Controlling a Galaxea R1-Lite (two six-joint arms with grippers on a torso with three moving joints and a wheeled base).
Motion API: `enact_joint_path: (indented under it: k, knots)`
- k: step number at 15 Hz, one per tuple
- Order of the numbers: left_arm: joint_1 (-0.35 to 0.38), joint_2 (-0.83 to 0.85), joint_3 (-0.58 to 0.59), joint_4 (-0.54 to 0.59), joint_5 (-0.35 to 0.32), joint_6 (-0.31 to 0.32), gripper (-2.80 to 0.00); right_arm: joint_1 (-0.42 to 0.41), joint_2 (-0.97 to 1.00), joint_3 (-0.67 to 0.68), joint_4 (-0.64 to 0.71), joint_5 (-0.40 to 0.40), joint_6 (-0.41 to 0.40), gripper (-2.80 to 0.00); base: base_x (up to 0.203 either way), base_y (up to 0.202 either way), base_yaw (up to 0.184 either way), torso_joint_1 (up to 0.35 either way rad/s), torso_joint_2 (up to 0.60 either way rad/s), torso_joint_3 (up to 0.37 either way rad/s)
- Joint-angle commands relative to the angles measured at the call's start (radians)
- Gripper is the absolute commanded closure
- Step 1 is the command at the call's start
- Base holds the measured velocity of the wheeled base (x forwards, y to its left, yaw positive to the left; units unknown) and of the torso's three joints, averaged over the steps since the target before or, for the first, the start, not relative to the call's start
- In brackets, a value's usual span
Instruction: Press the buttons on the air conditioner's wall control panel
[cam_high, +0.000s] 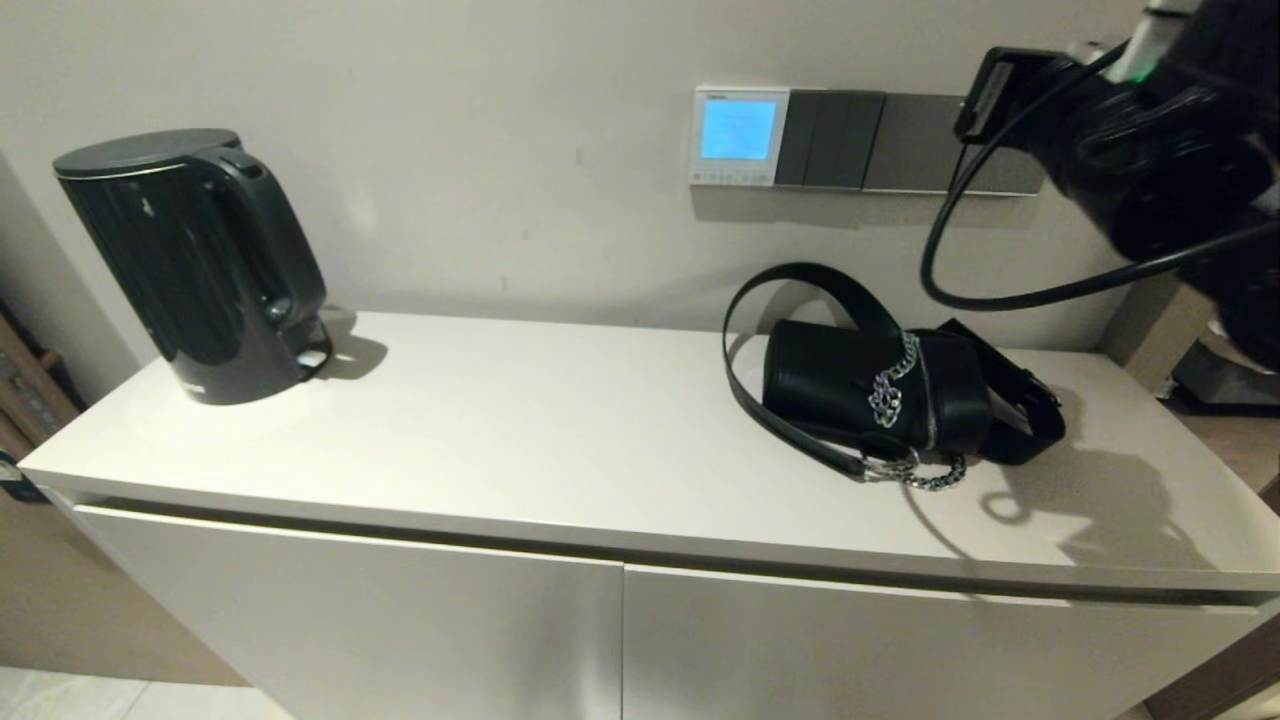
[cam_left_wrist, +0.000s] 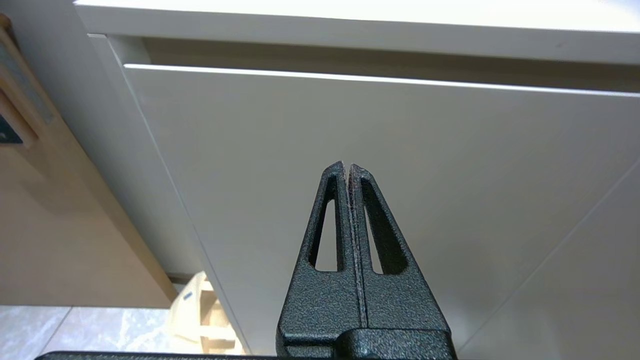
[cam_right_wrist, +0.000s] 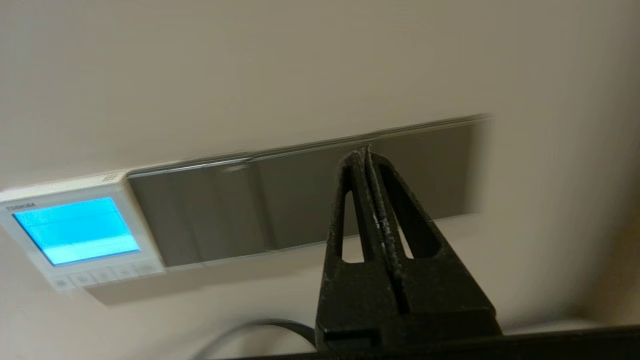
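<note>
The air conditioner's wall control panel (cam_high: 738, 135) is a small white square on the wall with a glowing blue screen. The buttons (cam_high: 730, 176) form a row of tiny pale keys along its bottom edge. In the right wrist view the panel (cam_right_wrist: 75, 230) and its buttons (cam_right_wrist: 105, 275) show off to the side. My right gripper (cam_right_wrist: 367, 150) is shut and empty, raised near the wall in front of the dark grey switch plates (cam_right_wrist: 300, 200), to the right of the panel and apart from it. My left gripper (cam_left_wrist: 347, 167) is shut and empty, low, facing the cabinet door (cam_left_wrist: 350, 125).
A black kettle (cam_high: 195, 265) stands at the cabinet top's (cam_high: 560, 440) left. A black handbag (cam_high: 875, 390) with strap and chain lies below the panel. The dark grey switch plates (cam_high: 900, 140) adjoin the panel's right side. My right arm's cable (cam_high: 1000, 290) hangs above the bag.
</note>
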Motion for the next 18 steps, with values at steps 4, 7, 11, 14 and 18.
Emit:
enact_joint_path:
  k: [4, 7, 11, 14, 18]
  knots:
    - [-0.001, 0.001, -0.003, 0.003, -0.001, 0.0, 0.0, -0.036, -0.334, -0.026, 0.337, -0.023, -0.018, 0.0, 0.0, 0.0, 0.0, 0.0, 0.0, 0.0]
    - [0.0, 0.001, -0.003, 0.003, -0.001, 0.0, 0.0, -0.032, -0.444, -0.034, 0.435, -0.048, -0.025, 0.0, 0.0, 0.0, 0.0, 0.0, 0.0, 0.0]
    - [-0.001, 0.001, -0.003, 0.003, -0.001, 0.0, 0.0, -0.218, -0.573, 0.041, 0.568, 0.124, 0.0, 0.0, 0.0, 0.0, 0.0, 0.0, 0.0, 0.0]
    - [-0.001, 0.001, -0.003, 0.003, -0.001, 0.0, 0.0, -0.286, -0.655, 0.265, 0.584, 0.237, 0.033, 0.0, 0.0, 0.0, 0.0, 0.0, 0.0, 0.0]
    - [0.0, 0.001, -0.003, 0.003, -0.001, 0.0, 0.0, -0.366, -0.802, 0.601, 0.584, 0.433, 0.073, 0.0, 0.0, 0.0, 0.0, 0.0, 0.0, 0.0]
